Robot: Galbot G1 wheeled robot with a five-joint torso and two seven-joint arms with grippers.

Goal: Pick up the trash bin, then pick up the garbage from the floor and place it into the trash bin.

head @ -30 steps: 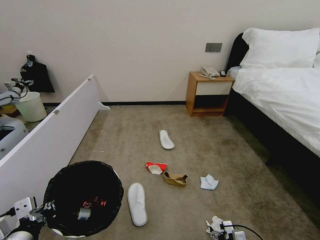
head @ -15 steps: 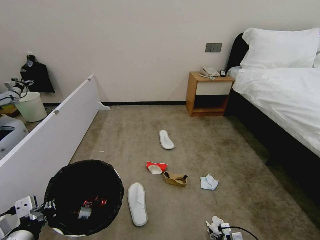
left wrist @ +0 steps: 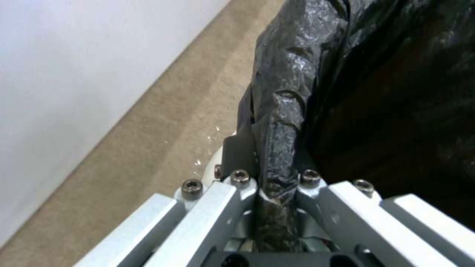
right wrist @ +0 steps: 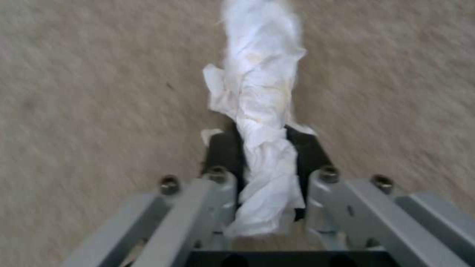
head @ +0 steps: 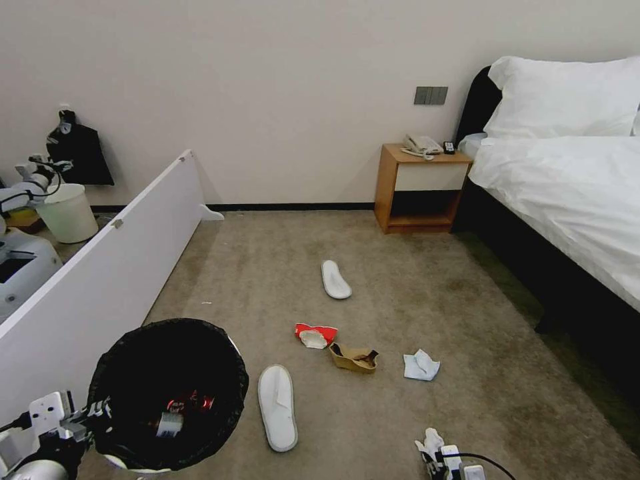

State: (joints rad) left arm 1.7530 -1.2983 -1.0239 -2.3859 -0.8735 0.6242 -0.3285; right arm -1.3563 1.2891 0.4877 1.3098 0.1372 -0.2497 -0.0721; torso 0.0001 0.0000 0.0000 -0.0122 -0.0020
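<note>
No text, label, brand, number or sign can be read in any view. The crushed red-and-white carton (head: 315, 334) on the beige carpet floor (head: 413, 293) carries printing too small to make out, and so does the red can (head: 190, 404) lying inside the round white black-bagged trash bin (head: 230, 373).

Both grippers, the left gripper (left wrist: 277, 185) and the right gripper (right wrist: 267, 178), share pale grey metal linkage bars fastened by dark hex-socket screws, with black pads (right wrist: 222, 152) inside. A black cable (head: 490, 459) loops from the right wrist.
</note>
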